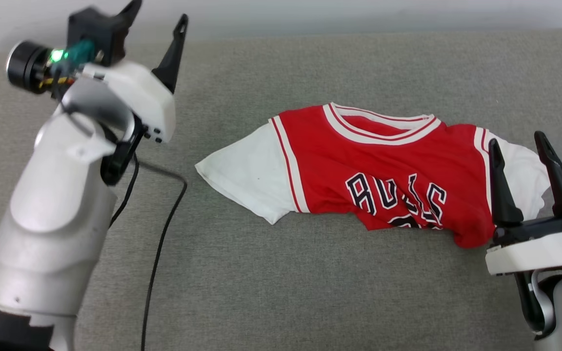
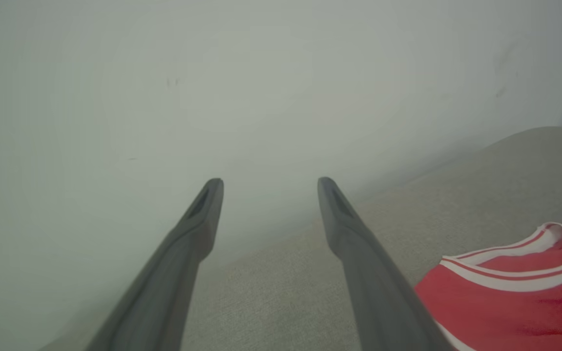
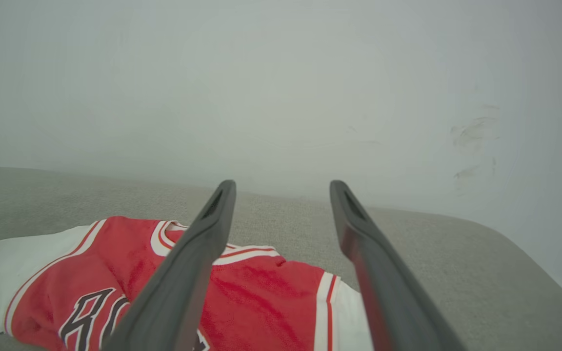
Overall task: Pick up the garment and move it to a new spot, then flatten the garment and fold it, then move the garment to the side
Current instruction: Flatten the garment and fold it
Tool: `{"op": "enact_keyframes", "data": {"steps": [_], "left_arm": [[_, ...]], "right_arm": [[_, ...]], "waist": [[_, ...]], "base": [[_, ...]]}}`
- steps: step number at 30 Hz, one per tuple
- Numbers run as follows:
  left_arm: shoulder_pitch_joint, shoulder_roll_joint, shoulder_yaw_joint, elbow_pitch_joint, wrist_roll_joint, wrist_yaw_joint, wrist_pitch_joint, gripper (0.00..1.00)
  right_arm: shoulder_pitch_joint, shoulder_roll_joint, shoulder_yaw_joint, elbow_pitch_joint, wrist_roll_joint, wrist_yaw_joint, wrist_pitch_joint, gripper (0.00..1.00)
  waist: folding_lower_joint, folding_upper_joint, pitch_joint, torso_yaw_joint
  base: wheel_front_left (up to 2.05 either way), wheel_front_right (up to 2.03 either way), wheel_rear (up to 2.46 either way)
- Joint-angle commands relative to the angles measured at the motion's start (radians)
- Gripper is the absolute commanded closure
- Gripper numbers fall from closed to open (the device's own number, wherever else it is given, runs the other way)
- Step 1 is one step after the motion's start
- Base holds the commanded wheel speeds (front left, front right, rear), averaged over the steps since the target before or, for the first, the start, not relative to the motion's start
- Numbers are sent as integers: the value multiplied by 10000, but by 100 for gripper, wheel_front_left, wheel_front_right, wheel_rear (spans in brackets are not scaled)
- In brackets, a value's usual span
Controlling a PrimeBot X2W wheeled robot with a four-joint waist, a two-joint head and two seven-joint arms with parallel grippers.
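Rumpled garment (image 1: 373, 170), wide grey fabric surface (image 1: 310, 282) beyond every edge

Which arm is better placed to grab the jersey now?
Right. The right gripper, open, stands by one sleeve of the jersey; the left gripper, also open, is well off the opposite sleeve, aimed at the wall.

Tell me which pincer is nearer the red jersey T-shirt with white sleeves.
Right. The right pincer, open, hangs at one sleeve of the red jersey T-shirt; the left pincer, open, stands apart beyond the other sleeve.
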Motion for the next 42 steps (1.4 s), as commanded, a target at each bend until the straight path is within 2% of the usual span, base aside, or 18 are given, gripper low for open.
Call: {"op": "enact_keyframes", "data": {"steps": [1, 8, 14, 17, 22, 29, 30, 31, 35, 42], "left_arm": [[-303, 212, -417, 158, -402, -10, 514, 0], [-1822, 1697, -3464, 309, -3765, -8, 5141, 0], [-2260, 2708, -5201, 226, -5593, -9, 7486, 0], [-2239, 2944, -5836, 243, -6194, -9, 8035, 0], [-2029, 3191, -6687, 412, -6737, -10, 8228, 0], [-1540, 2880, -7856, 1009, -7260, -18, 8293, 0], [-1496, 2841, -8044, 1038, -7318, -19, 8299, 60], [-1473, 2827, -8202, 1061, -7405, -33, 8266, 100], [-1690, 2915, -8525, 1022, -7622, -20, 7819, 100], [-2098, 3560, -8429, 959, -8072, -9, 6788, 100]], "right_arm": [[150, 54, 7, -186, -102, -14, -48, 0], [313, 255, 185, -627, -230, -12, 12, 0], [102, 184, 327, -529, -266, -14, -42, 0], [-15, 138, 391, -457, -284, -12, -57, 0], [-198, 88, 527, -310, -270, -12, -79, 0], [-379, 20, 644, -126, -270, -12, -123, 0], [-393, 7, 644, -110, -273, -12, -128, 0], [-401, -7, 644, -84, -275, -12, -126, 0], [-386, -99, 561, 42, -254, -14, -141, 0], [-297, -595, 78, -72, -239, -14, -69, 0]], "waist": [[-1, 0, 169, -134], [-1, 0, 644, -517], [-1, 0, 954, -777], [-1, 0, 1106, -874], [-1, 0, 1366, -1006], [-1, 0, 1521, -1070], [-1, 0, 1519, -1063], [-1, 0, 1513, -1056], [-1, 0, 1317, -925], [-1, 0, 763, -552]], "base": [[0, 0, 0], [0, 0, 0], [0, 0, 0], [0, 0, 0], [0, 0, 0], [0, 0, 0], [0, 0, 0], [0, 0, 0], [0, 0, 0], [0, 0, 0]]}}
